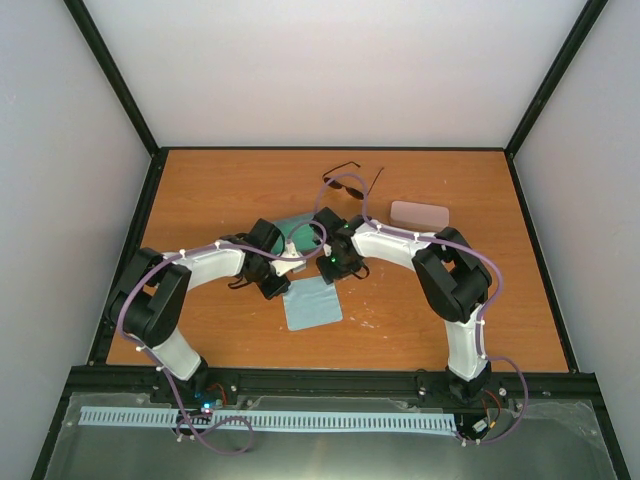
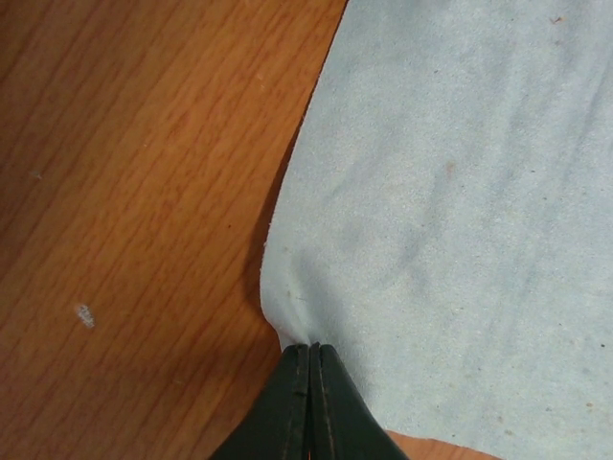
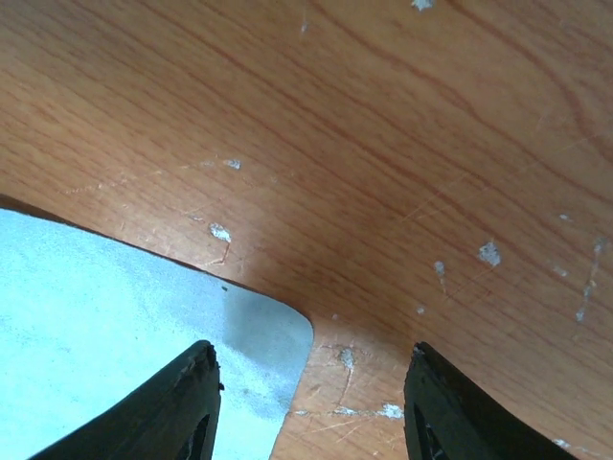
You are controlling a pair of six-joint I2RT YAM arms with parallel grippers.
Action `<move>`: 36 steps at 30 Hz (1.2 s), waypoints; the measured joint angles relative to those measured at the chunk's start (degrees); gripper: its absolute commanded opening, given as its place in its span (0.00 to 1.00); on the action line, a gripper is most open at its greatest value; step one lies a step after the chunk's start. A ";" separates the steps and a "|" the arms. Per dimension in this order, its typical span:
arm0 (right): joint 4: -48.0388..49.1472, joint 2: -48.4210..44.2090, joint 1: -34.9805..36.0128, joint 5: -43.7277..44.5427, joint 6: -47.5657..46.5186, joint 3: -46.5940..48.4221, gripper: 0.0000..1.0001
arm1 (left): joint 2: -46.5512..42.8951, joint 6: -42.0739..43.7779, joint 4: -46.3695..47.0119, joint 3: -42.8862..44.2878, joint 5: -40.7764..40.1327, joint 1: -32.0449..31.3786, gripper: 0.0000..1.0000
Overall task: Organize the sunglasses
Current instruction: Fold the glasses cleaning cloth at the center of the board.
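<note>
The black-framed sunglasses (image 1: 352,180) lie open at the back middle of the table, away from both grippers. My left gripper (image 2: 314,347) is shut on the far left corner of a light-blue cloth (image 2: 460,192), and the edge puckers up between the closed jaws. In the top view the left gripper (image 1: 277,284) sits at the upper left corner of the cloth (image 1: 312,303). My right gripper (image 3: 311,350) stands open just above a rounded corner of the cloth (image 3: 115,307), with one finger over the cloth and the other over bare wood. The right gripper (image 1: 336,266) is at the cloth's upper right corner.
A pink oblong case (image 1: 419,214) lies right of the sunglasses. A teal-grey flat thing (image 1: 298,228) shows between the two wrists, partly hidden. The wooden table (image 1: 200,200) is bordered by a black frame and pale walls.
</note>
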 measured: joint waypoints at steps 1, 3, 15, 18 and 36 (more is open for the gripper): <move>0.15 0.00 0.00 -0.09 -0.02 0.00 0.51 | -0.02 0.00 0.00 0.00 -0.09 -0.02 0.00; 0.42 0.00 0.04 -0.11 -0.09 0.00 0.51 | -0.04 -0.02 0.00 0.00 -0.28 -0.09 0.01; 0.90 1.53 0.96 -0.07 -0.81 0.70 0.30 | -0.07 -0.44 -0.02 0.00 -0.90 -0.15 0.01; 1.25 1.68 1.11 -0.07 -0.76 0.81 0.18 | -0.07 -0.59 -0.02 0.00 -0.96 -0.15 0.01; 3.41 1.44 2.08 0.44 0.70 -0.17 0.03 | -0.33 -0.87 -0.31 0.09 -2.03 -0.20 0.00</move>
